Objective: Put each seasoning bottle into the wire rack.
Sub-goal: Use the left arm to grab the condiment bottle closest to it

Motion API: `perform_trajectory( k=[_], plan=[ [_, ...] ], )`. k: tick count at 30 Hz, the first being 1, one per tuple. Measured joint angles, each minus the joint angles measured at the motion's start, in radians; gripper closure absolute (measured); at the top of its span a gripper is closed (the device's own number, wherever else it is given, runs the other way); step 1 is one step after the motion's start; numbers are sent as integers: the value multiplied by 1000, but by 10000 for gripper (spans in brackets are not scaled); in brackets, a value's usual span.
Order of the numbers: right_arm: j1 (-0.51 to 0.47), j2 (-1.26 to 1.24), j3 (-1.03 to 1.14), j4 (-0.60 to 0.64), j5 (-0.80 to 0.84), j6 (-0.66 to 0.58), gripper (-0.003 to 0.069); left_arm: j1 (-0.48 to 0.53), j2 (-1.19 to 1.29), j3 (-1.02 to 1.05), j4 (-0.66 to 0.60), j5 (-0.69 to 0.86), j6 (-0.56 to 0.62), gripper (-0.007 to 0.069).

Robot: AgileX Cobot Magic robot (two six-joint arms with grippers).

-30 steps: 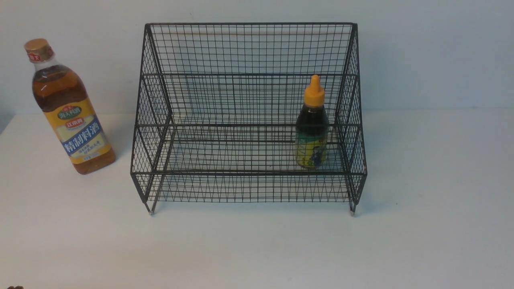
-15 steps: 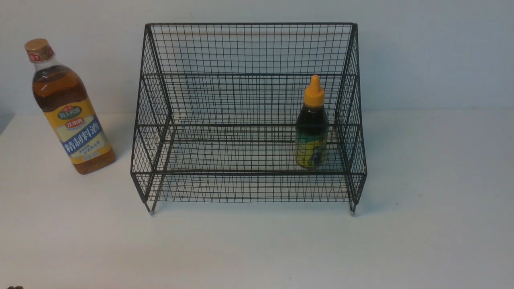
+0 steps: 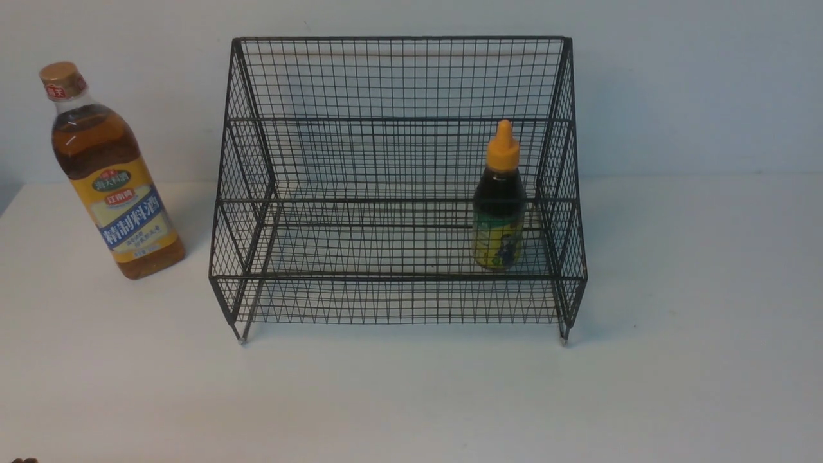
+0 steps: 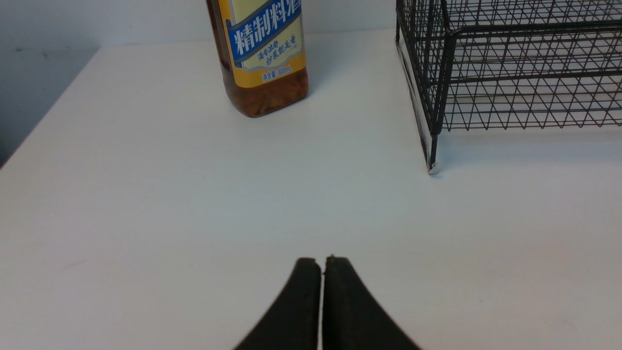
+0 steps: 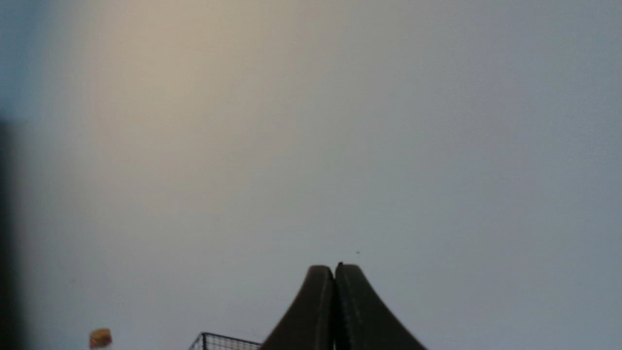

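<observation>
The black wire rack (image 3: 398, 77) stands in the middle of the white table. A small dark seasoning bottle (image 3: 499, 206) with an orange nozzle cap stands upright inside the rack, on its lower tier at the right end. A tall amber seasoning bottle (image 3: 112, 180) with a gold cap stands on the table, left of the rack and apart from it. In the left wrist view my left gripper (image 4: 322, 260) is shut and empty, low over bare table, well short of the tall bottle (image 4: 265, 53) and the rack's corner (image 4: 432, 121). My right gripper (image 5: 334, 266) is shut and empty, facing the wall.
The white table (image 3: 411, 399) runs back to a pale wall. Its left edge (image 4: 43, 121) drops off just beyond the tall bottle. The right wrist view catches only the rack's top corner (image 5: 209, 338) and the tall bottle's gold cap (image 5: 100, 338).
</observation>
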Motion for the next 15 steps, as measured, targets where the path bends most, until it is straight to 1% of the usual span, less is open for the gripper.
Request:
perform_trajectory(
  k=[2, 5, 6, 7, 8, 9, 10, 11, 12, 15],
  plan=[
    [-49, -20, 83, 0, -40, -54, 673, 0, 0, 0, 0, 0, 0, 630],
    [-116, -42, 169, 13, -82, -74, 673, 0, 0, 0, 0, 0, 0, 630],
    [-175, -73, 275, 17, -133, -84, 673, 0, 0, 0, 0, 0, 0, 630],
    [-190, -77, 289, 17, -140, -86, 673, 0, 0, 0, 0, 0, 0, 630],
    [-244, -112, 401, 21, -193, -91, 673, 0, 0, 0, 0, 0, 0, 630],
    [-260, -122, 416, 22, -200, -91, 673, 0, 0, 0, 0, 0, 0, 630],
    [-305, -151, 525, 24, -251, -92, 673, 0, 0, 0, 0, 0, 0, 630],
    [-378, -195, 674, 25, -324, -93, 673, 0, 0, 0, 0, 0, 0, 630],
    [-419, -228, 791, 25, -382, -96, 673, 0, 0, 0, 0, 0, 0, 630],
    [-488, -295, 988, 25, -474, -97, 673, 0, 0, 0, 0, 0, 0, 630]
  ],
)
